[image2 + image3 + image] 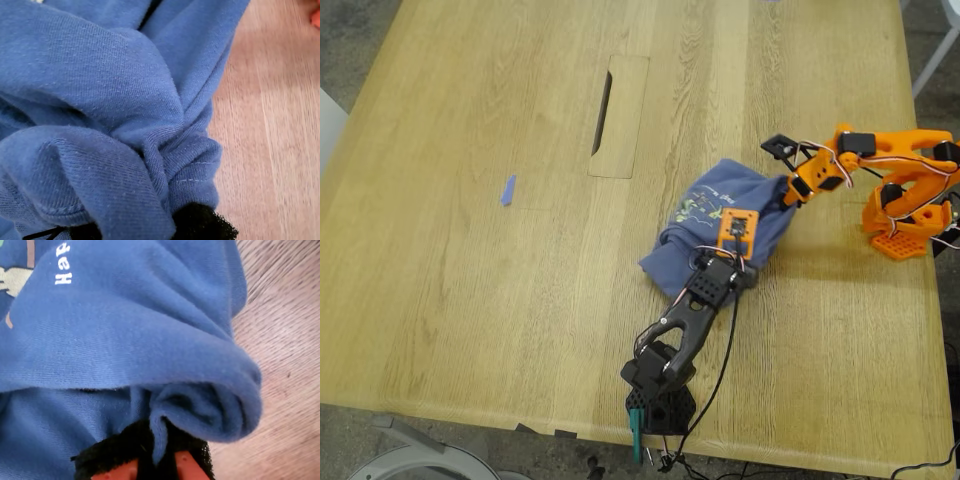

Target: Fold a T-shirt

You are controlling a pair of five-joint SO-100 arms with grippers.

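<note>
The T-shirt [725, 225] sits right of centre in the exterior view on the table [470, 300], bunched, no fold finished. My first gripper [150, 220] and my second gripper [150, 450] each seemingly pinch gathered cloth.

The exterior view looks down from high above on the whole table [470, 300]. My two wrist cameras sit very close behind my jaws, facing along them. All three views share the bunched T-shirt [720, 225] [100, 100] [125, 340] and the wood beside it.
</note>
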